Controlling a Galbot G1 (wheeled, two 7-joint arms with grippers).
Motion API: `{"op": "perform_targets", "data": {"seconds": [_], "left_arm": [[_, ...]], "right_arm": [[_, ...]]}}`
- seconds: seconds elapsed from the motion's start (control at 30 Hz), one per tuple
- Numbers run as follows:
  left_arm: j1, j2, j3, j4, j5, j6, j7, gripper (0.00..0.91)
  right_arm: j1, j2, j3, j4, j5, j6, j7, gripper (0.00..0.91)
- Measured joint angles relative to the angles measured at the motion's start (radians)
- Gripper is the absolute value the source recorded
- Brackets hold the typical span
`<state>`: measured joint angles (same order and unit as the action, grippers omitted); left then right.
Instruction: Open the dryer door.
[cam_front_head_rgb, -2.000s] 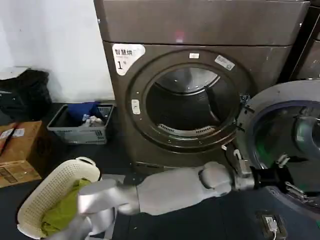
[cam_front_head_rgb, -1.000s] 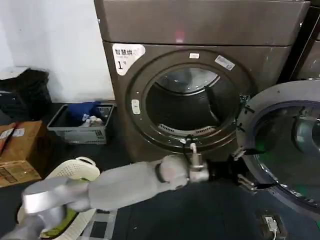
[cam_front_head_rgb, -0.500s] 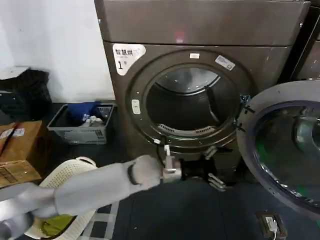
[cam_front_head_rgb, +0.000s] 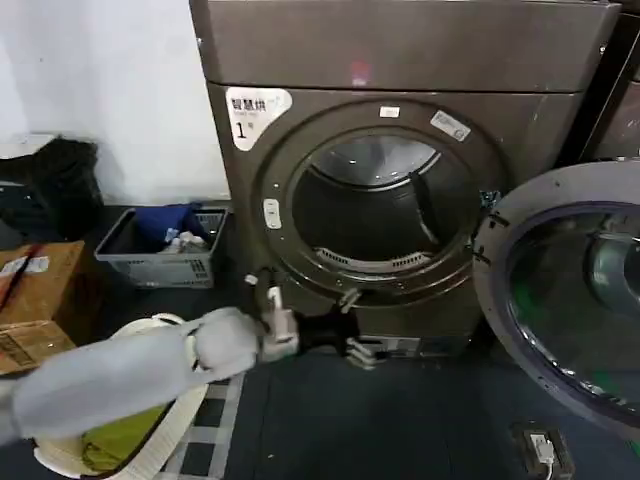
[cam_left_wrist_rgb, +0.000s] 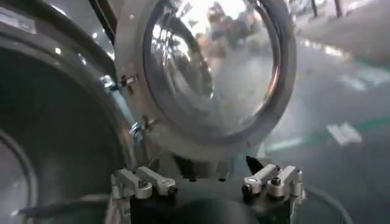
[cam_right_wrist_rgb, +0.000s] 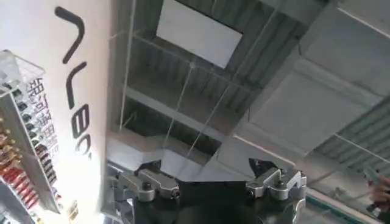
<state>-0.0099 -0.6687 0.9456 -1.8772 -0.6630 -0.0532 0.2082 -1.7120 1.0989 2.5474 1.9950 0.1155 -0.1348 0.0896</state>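
A big brown-grey metallic front-loading dryer (cam_front_head_rgb: 400, 170) with a white "1" label fills the middle of the head view, its large circular drum opening fully exposed. The dryer door (cam_front_head_rgb: 565, 290) — a large round porthole with a wide shiny chrome rim and dark tinted glass centre — stands swung wide open to the right of the machine, hinged at the opening's right edge. The left gripper (cam_front_head_rgb: 358, 330) sits low in front of the dryer, just below the drum opening and well apart from the door, on a grey arm reaching in from the lower left; its fingers (cam_left_wrist_rgb: 143, 181) are spread wide and hold nothing. In the left wrist view the open door (cam_left_wrist_rgb: 207, 67) shows beyond those fingers. The right gripper (cam_right_wrist_rgb: 210, 182) points up at a ceiling, its fingers also spread apart and empty. A pale woven plastic laundry basket (cam_front_head_rgb: 140, 400) with green cloth sits on the floor at lower left.
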Motion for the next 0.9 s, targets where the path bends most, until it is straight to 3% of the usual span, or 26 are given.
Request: {"op": "perform_targets", "data": {"seconds": [0.33, 0.7, 0.9], "left_arm": [[-0.11, 0.184, 0.159, -0.077, 0.027, 0.019, -0.039, 0.907], [-0.315, 0.34, 0.403, -0.046, 0.127, 0.075, 0.045, 0.907], [-0.368, 0.392, 0.456, -0.018, 0.161, 0.124, 0.087, 0.907]], "right_arm": [[0.003, -0.002, -0.012, -0.005, -0.012, 0.001, 0.0, 0.907], [0.002, -0.009, -0.015, -0.013, -0.016, 0.003, 0.0, 0.907], [0.002, -0.009, -0.018, -0.023, -0.016, 0.008, 0.001, 0.907]]}}
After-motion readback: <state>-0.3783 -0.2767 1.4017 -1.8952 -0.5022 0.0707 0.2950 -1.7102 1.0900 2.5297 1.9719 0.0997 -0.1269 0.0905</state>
